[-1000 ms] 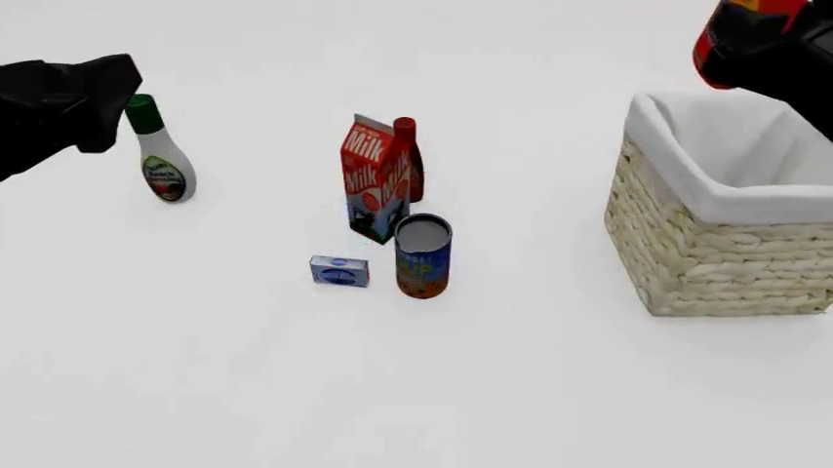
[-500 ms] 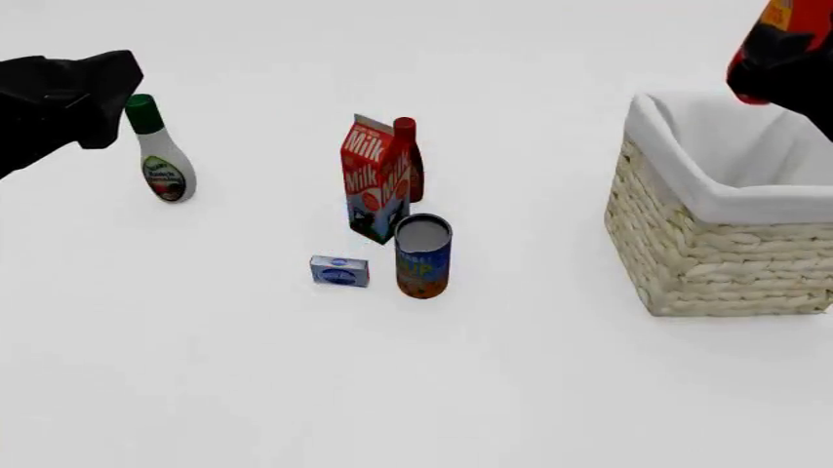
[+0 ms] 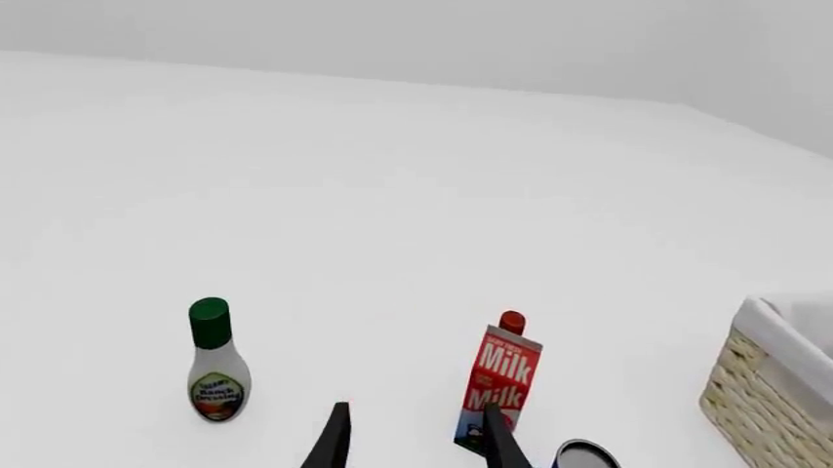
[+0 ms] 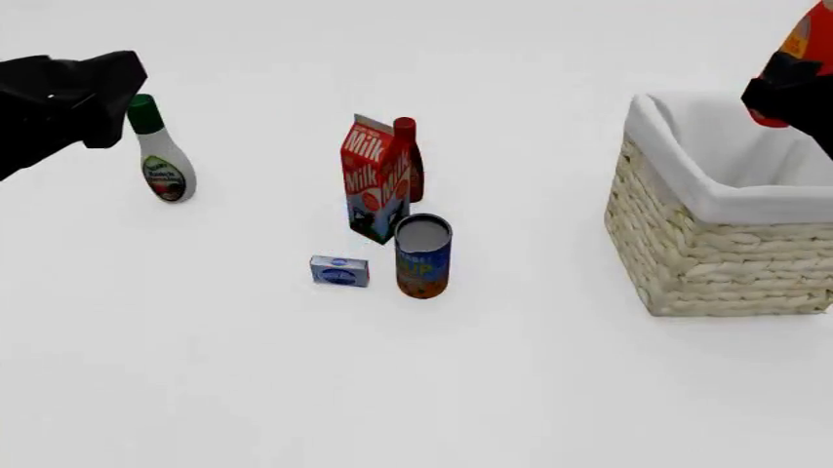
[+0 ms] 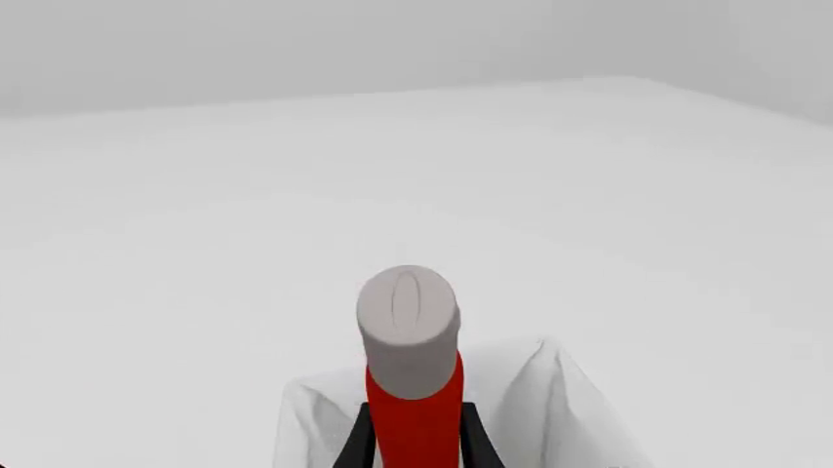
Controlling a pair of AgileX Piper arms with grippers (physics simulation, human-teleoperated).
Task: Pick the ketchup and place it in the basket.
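The ketchup, a red bottle with a white-grey cap, is held between the fingers of my right gripper. In the front view the right gripper holds the ketchup at the right edge, above the far right part of the basket. The basket's white liner shows below the bottle in the right wrist view. My left gripper is open and empty at the far left, near the white bottle. Its fingers stand apart in the left wrist view.
A white bottle with a green cap stands at the far left. A milk carton, a darker red bottle behind it, a blue can and a small blue box stand mid-table. The basket edge shows in the left wrist view.
My right gripper has carried the ketchup to the right, from beyond the basket's far rim to the frame's right edge. The left arm has not moved.
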